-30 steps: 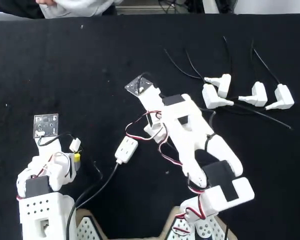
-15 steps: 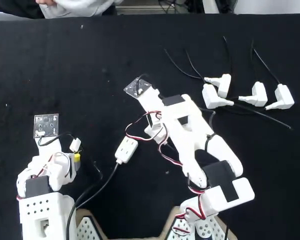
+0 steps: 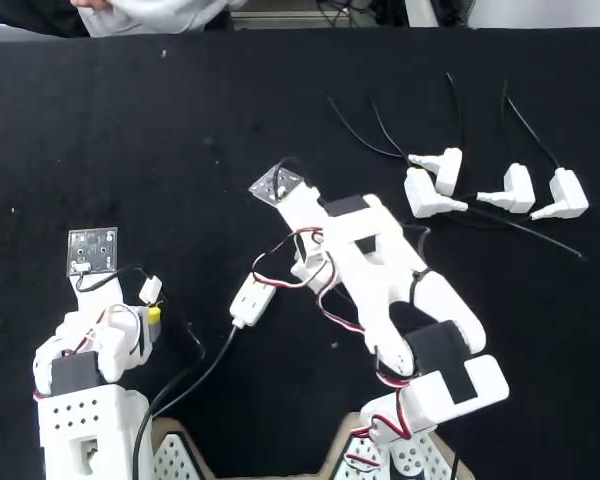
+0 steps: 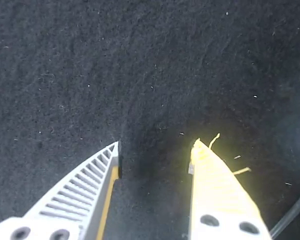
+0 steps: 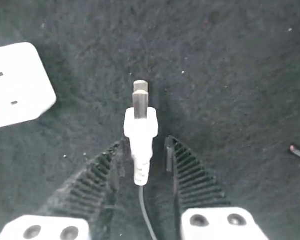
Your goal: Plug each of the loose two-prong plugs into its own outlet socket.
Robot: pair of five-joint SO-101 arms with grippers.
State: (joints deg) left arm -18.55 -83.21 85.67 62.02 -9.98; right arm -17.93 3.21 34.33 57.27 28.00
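My right gripper [image 5: 142, 147] is part open around a white two-prong plug [image 5: 140, 125], with the prongs pointing away from the fingers just above the black cloth. Close beside the prongs lies the white outlet strip [image 5: 15, 85], with two slots showing on its face. In the high view the strip [image 3: 252, 298] lies mid-table, next to the right arm [image 3: 360, 250]. Several loose white plugs [image 3: 430, 185] with thin black cords lie at the far right. My left gripper [image 4: 156, 150] hangs open over bare cloth, and the left arm [image 3: 90, 330] stands at the front left.
A black cable [image 3: 195, 375] runs from the outlet strip towards the table's front edge, between the two arm bases. Two of the loose plugs [image 3: 540, 195] lie further right than the others. Black cloth [image 3: 130, 130] covers the whole table.
The right arm has shifted slightly towards the front of the table, bringing its part-open fingers around the plug. The left arm has not moved.
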